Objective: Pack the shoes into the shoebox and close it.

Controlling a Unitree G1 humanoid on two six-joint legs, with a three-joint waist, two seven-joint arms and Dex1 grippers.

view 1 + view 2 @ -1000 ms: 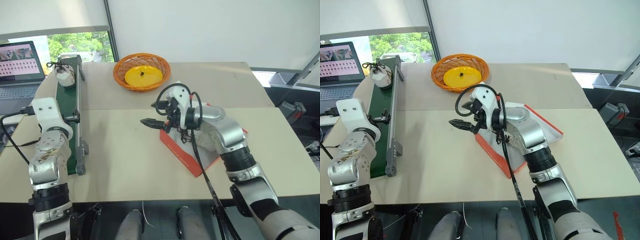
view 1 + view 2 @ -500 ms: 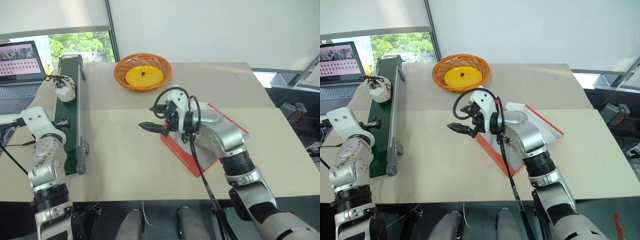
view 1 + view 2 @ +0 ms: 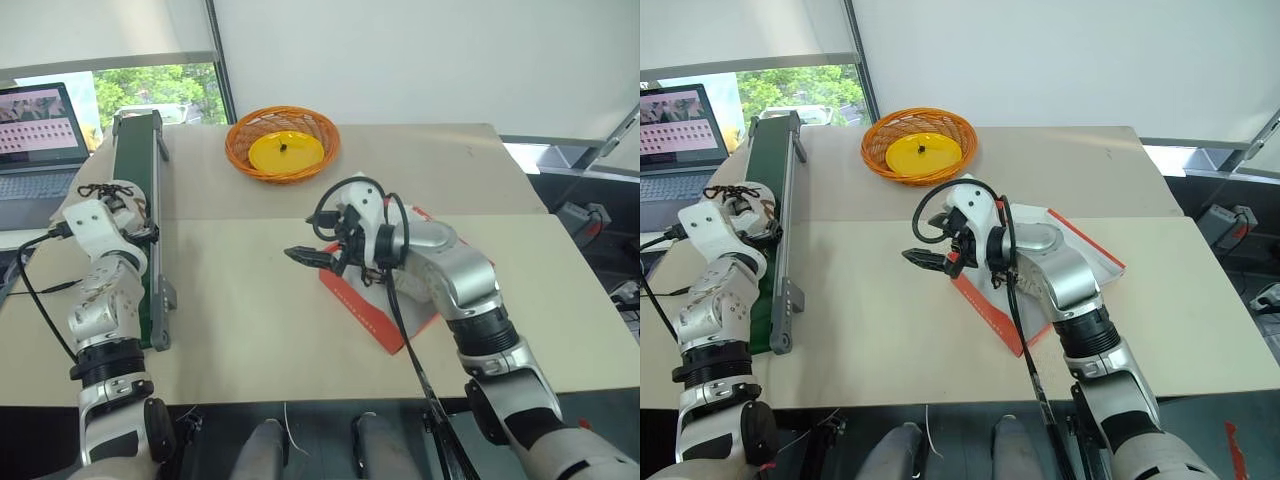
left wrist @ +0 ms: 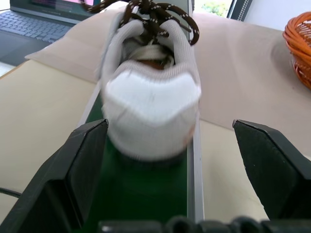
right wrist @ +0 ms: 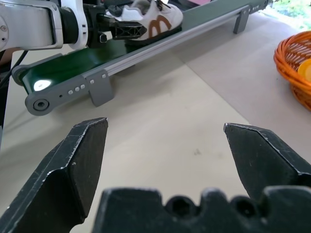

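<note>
Left fingers (image 4: 87, 170) now flanking sneaker (image 4: 150, 102) heel, spread wide

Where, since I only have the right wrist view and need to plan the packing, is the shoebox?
Observer: The shoebox lies on the table under your right arm, just behind the right gripper. Its white inside shows past the arm.
Operator: Which end of the shoe faces the left gripper?
Observer: The heel. In the left wrist view the shoe sits on the green conveyor with the open left gripper reaching one finger to each side of it.
Operator: Anything beyond the conveyor?
Observer: An open laptop, on its far side from the box.
</note>
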